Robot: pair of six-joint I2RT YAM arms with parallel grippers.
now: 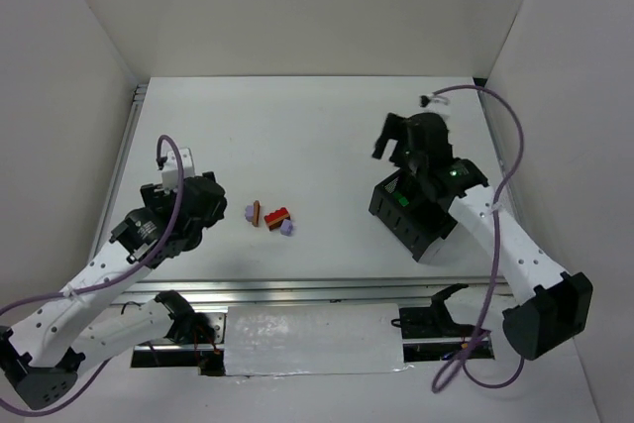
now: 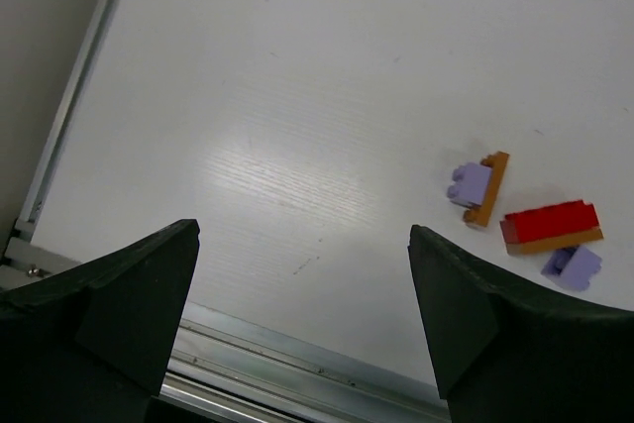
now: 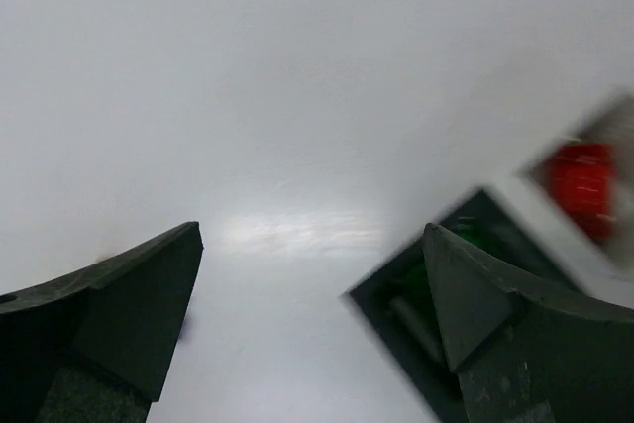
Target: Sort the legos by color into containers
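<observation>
Two pale lavender bricks (image 2: 472, 185), a glossy red brick (image 2: 550, 220) and a thin brown-orange plate (image 2: 488, 188) cluster on the smooth white bench (image 2: 297, 86), the plate touching one lavender brick. The boxy black containers (image 1: 426, 235) sit well to the right, partly hidden beneath the right jaws. The left jaws and right jaws both stand spread and empty.

white table (image 1: 327, 136), plain white walls (image 1: 297, 7)

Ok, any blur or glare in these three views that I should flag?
Right wrist: blurred throughout, with the containers and the red brick inside one cell smeared at the edges. Left wrist: sharp, the loose legos are crisp, and there is one bright glare patch on the table. Top external: evenly lit, in focus, only faint shadows.
</observation>
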